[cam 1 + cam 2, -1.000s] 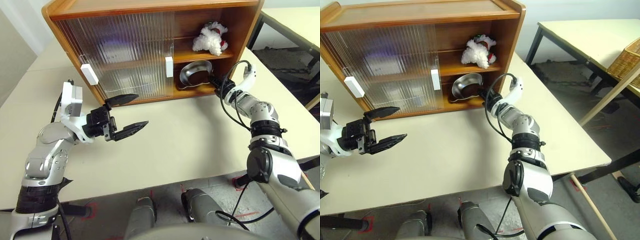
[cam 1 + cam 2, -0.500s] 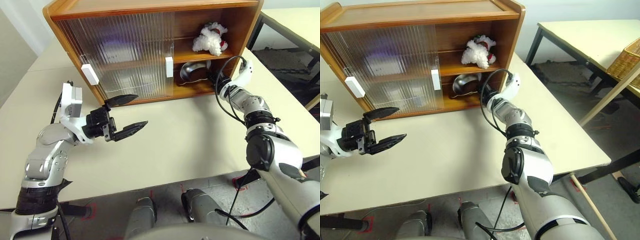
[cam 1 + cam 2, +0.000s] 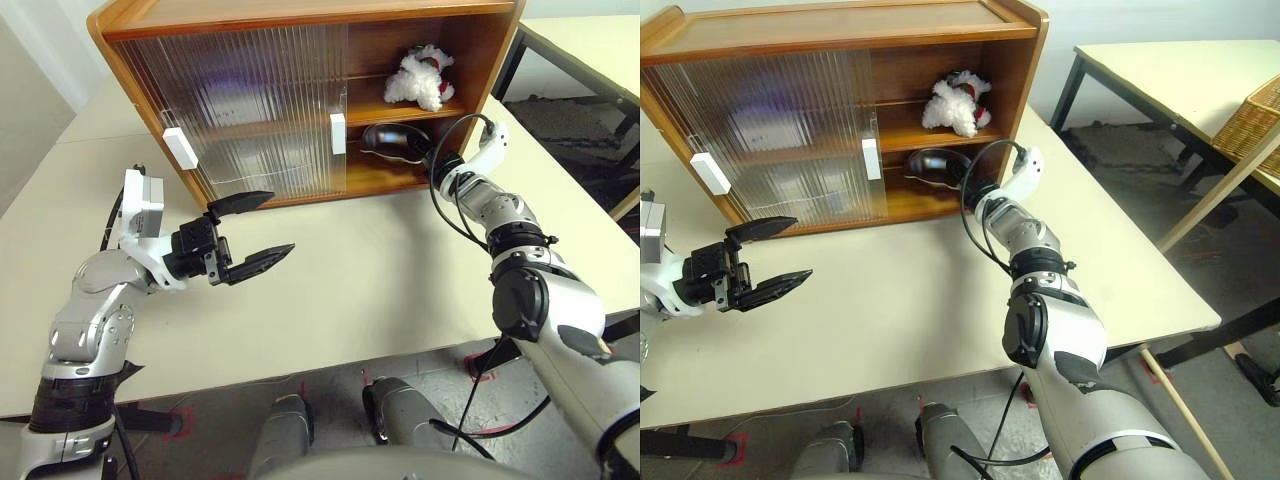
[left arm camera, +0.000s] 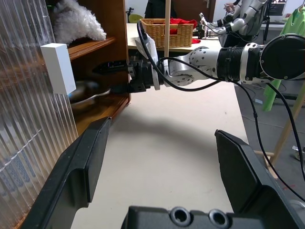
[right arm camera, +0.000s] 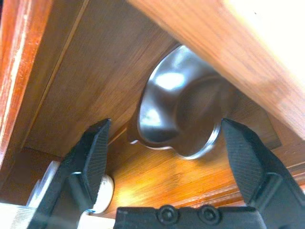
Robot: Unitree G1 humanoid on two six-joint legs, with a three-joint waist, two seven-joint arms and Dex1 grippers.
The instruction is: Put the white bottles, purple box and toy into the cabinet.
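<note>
The cabinet [image 3: 300, 15] stands at the back of the table, its right side open. The toy [image 3: 420, 78] lies on the upper shelf there. My right gripper [image 5: 164, 126] reaches into the lower shelf and is open, with a steel bowl [image 5: 181, 114] lying just past its fingers and apart from them. My left gripper [image 3: 283, 221] hangs open over the table in front of the sliding doors, holding nothing. A lilac blur [image 3: 220, 88] shows through the ribbed door; I cannot tell what it is. The white bottles and the purple box are hidden.
Ribbed sliding doors with white block handles [image 3: 338, 133] cover the cabinet's left and middle. The pale table [image 3: 380, 270] stretches in front of it. A second table with a wicker basket [image 3: 1255, 125] stands off to the right across a gap.
My right gripper has moved and is reaching, open, for the steel bowl in the lower shelf. The left arm has kept still.
</note>
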